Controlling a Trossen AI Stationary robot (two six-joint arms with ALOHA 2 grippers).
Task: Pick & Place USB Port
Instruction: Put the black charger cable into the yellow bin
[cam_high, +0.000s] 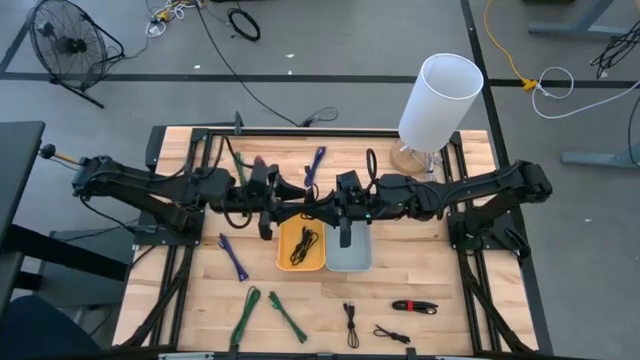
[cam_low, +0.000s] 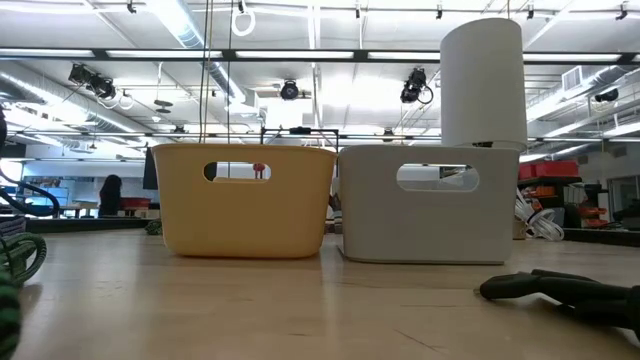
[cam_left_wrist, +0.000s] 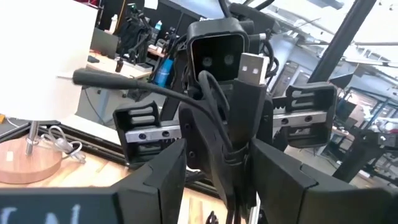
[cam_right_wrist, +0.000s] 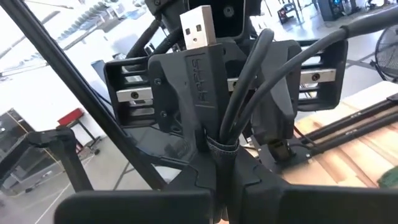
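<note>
Grippers meet above mid-table in the high view, both on one bundled black USB cable (cam_right_wrist: 236, 112): right gripper (cam_right_wrist: 221, 165) is clenched on the tied part of the bundle with the silver plug (cam_right_wrist: 198, 28) standing up, and left gripper (cam_left_wrist: 230, 165) has its fingers (cam_left_wrist: 155, 180) set apart on either side of the same cable. Just below them sit the yellow bin (cam_high: 301, 246), with a black cable inside, and the grey bin (cam_high: 350, 250), touching side by side. Farther out on the wooden table (cam_high: 420, 270) lie loose green, purple and black cables, with a white lamp (cam_high: 437, 100) at the far right corner.
</note>
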